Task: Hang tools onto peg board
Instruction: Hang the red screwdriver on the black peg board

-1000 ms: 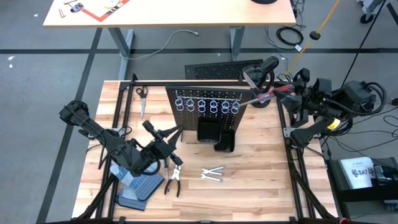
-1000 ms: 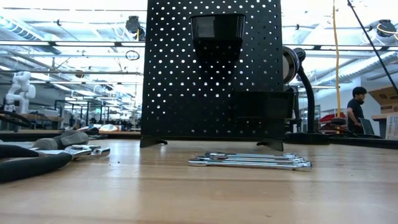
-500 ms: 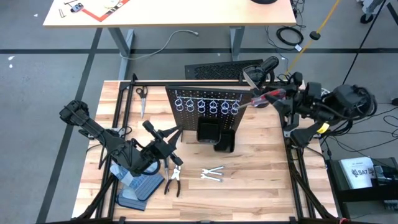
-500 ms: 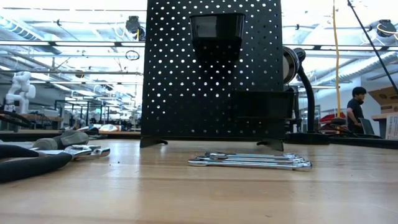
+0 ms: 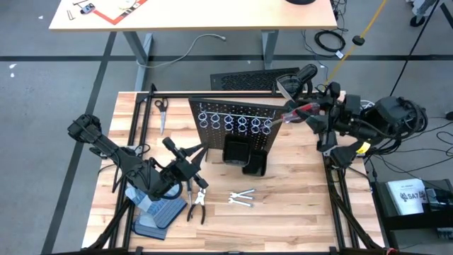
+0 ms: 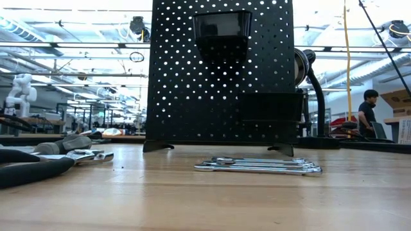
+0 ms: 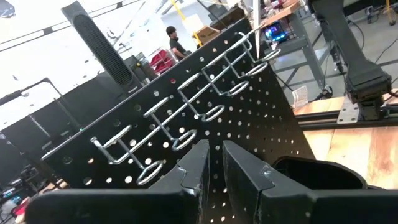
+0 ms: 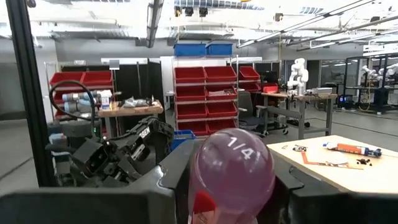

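The peg board stands upright mid-table with a row of silver rings and a black bin. My right gripper is at the board's right end, shut on a red-handled screwdriver whose shaft tip reaches the rightmost ring. My left gripper hovers shut in front of the board's left part, holding nothing; its wrist view shows the fingers close together before the rings. Pliers and silver wrenches lie flat on the table. My right gripper pinches the screwdriver's red handle between its two fingers, one on each side. The fingers come about level from the table's right and lie along the tool. The handle's rounded butt faces the wrist. The screwdriver is lifted clear, its shaft pointing at the board.
Blue-grey gloves lie near the left front edge, scissors at the far left. A black ribbed mat and a black lamp sit behind the board. Bare wood lies to the right of the wrenches.
My right gripper has carried the red-handled screwdriver toward the table's left, closer to the peg board, so the shaft tip now reaches the rightmost ring. The hold has stayed the same.
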You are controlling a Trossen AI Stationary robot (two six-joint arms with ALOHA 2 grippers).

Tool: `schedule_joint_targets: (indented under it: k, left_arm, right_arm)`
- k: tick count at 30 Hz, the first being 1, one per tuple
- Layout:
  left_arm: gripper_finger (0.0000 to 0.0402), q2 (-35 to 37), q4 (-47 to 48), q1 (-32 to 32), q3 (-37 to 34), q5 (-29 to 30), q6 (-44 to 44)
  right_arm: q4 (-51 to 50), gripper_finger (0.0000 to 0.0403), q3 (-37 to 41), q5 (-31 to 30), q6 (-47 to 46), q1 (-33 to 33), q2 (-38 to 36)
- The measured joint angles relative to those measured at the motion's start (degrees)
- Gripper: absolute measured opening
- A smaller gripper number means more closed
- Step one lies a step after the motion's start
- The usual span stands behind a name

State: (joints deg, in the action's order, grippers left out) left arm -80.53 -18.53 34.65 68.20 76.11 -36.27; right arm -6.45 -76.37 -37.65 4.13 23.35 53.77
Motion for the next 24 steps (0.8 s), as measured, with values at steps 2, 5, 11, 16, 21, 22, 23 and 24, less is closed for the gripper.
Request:
schedule_joint_targets:
  k: [2,5,11,16,21,22,23,24]
  left_arm:
    - [0.0056,0.0,0.0,0.0,0.0,-1.3,0.0]
    - [0.0056,0.0,0.0,0.0,0.0,-3.2,1.5]
    - [0.0056,0.0,0.0,0.0,0.0,-3.8,1.6]
    - [0.0056,0.0,0.0,0.0,0.0,-3.8,1.6]
    - [0.0056,0.0,0.0,0.0,0.0,-3.8,1.6]
    - [0.0056,0.0,0.0,0.0,0.0,-3.8,1.6]
    - [0.0056,0.0,0.0,0.0,0.0,-3.8,1.6]
    - [0.0056,0.0,0.0,0.0,0.0,-3.8,1.6]
  right_arm:
    - [-1.4,0.0113,-1.2,0.0,0.1,0.0,1.0]
    - [-3.1,0.0113,-3.5,0.0,-0.2,0.0,2.2]
    - [-6.5,0.0113,-7.2,-0.1,-0.3,0.0,4.9]
    - [-8.0,0.0113,-7.6,0.0,-1.9,-0.1,5.7]
    - [-10.7,0.0113,-7.6,-0.1,-4.8,-1.0,6.3]
    - [-11.1,0.0113,-7.6,0.0,-5.3,-1.2,6.3]
    - [-11.6,0.0113,-7.6,0.0,-5.7,-1.3,6.2]
    - [-11.7,0.0113,-7.6,0.0,-6.0,-1.5,6.3]
